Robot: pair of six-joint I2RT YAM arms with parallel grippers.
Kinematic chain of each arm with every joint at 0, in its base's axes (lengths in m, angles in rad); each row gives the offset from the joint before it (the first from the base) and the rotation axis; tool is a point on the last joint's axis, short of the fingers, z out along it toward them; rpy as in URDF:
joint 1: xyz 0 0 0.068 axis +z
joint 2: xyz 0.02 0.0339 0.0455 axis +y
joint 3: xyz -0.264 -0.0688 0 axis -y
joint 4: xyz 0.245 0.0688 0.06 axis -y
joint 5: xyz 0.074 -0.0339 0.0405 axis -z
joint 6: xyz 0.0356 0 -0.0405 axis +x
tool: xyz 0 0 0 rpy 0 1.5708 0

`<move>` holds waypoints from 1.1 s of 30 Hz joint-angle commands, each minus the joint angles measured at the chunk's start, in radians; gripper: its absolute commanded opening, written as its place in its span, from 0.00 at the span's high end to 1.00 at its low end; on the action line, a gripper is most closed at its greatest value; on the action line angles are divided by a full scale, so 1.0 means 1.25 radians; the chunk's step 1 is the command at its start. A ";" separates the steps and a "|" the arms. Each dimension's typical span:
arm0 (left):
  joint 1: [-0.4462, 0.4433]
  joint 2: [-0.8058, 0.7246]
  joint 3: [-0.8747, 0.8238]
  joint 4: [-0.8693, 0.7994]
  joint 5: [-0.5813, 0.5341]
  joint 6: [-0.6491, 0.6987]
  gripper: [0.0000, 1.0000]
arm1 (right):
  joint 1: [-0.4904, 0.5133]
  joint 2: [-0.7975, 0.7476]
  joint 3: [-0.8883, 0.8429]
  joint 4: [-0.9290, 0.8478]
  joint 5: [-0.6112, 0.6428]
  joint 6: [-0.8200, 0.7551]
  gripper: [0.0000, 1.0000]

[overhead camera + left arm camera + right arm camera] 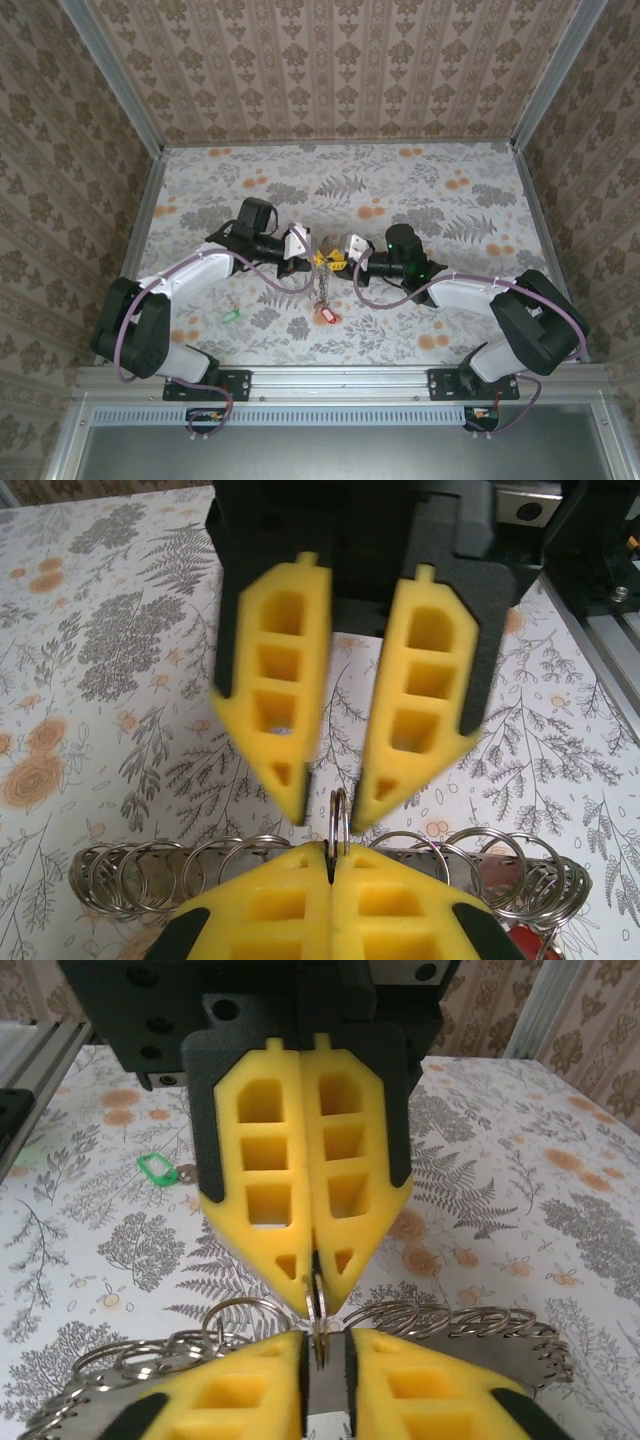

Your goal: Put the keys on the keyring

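Top external view is showing me two arms meeting at mid-table, with the left gripper (316, 256) and the right gripper (343, 262) facing each other tip to tip. I am counting two keys. One red-headed key (323, 315) is sitting at the near end of a chain of rings (322, 290) that is running from the fingertips toward the arm bases. One green-headed key (231, 315) is lying alone on the floral table (450, 200), well apart to the left.

Looking through the left wrist camera, I am seeing the left claw clenched, its two yellow pads pressing together and grasping one upright ring, the keyring (338, 822), by its edge. The right claw's two fingers are standing apart on either side of that same ring, released rather than pinching it. The right wrist camera is agreeing: a gap is showing between its own pads, with the ring's edge sitting inside it.

The rings in the chain are overlapping too much for an exact count, though I am making out at least ten.
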 commanded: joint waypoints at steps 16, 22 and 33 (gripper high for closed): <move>0.008 -0.039 -0.032 0.114 0.129 0.007 1.00 | -0.013 -0.051 0.017 -0.089 -0.027 -0.070 0.81; 0.007 -0.039 -0.032 0.111 0.117 -0.001 1.00 | -0.013 -0.078 0.013 -0.064 -0.038 -0.051 0.94; 0.008 -0.039 -0.025 0.079 0.101 0.004 1.00 | -0.014 -0.067 0.020 -0.042 -0.053 -0.031 0.89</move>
